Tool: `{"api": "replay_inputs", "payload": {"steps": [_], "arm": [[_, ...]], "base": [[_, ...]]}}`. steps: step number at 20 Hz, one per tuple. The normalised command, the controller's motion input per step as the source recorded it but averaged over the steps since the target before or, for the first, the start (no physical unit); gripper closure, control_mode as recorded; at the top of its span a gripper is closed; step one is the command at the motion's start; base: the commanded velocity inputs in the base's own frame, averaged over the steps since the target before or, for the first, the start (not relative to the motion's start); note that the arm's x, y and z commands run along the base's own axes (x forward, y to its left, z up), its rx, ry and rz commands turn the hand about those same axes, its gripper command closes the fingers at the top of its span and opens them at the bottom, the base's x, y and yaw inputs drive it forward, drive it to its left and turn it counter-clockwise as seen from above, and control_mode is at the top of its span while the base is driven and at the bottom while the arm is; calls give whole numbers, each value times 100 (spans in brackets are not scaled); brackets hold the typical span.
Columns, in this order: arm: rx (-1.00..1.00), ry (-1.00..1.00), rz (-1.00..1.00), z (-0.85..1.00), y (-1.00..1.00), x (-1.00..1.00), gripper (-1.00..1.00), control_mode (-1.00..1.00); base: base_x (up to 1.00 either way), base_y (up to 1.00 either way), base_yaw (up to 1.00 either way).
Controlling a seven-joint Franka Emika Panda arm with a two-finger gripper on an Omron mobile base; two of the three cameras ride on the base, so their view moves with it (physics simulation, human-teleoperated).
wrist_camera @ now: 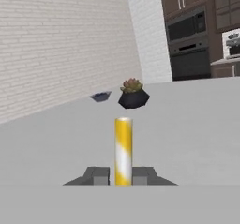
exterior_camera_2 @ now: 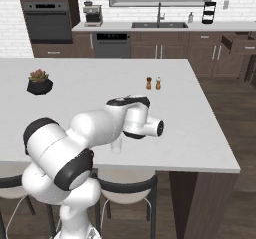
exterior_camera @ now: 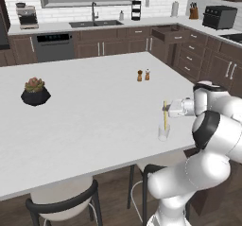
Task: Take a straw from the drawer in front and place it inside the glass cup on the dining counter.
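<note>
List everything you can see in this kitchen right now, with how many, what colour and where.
straw: one, pale yellow, upright in the gripper, lower end in the glass cup
glass cup: one, clear, near edge of the dining counter
dining counter: one, white top
shakers: two, brown and white, far side of the dining counter
potted plant: one, black pot, left on the dining counter
drawer: one, dark brown, pulled open at the back corner
stools: two, dark frames, at the near edge
toaster oven: one, black, right worktop
gripper: one, dark fingertips, shut on the straw
</note>
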Motion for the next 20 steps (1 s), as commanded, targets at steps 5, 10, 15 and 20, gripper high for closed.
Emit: {"api": "replay_inputs", "payload": {"steps": [5, 10, 15, 20], "arm": [[4, 0, 0, -13, -9, 0, 100, -100], [4, 0, 0, -19, -6, 0, 100, -100], [1, 0, 0, -28, -1, 0, 100, -100], [0, 0, 0, -23, 0, 0, 100, -100]], "base": [[0, 0, 0], [0, 0, 0], [0, 0, 0], [0, 0, 0]]}}
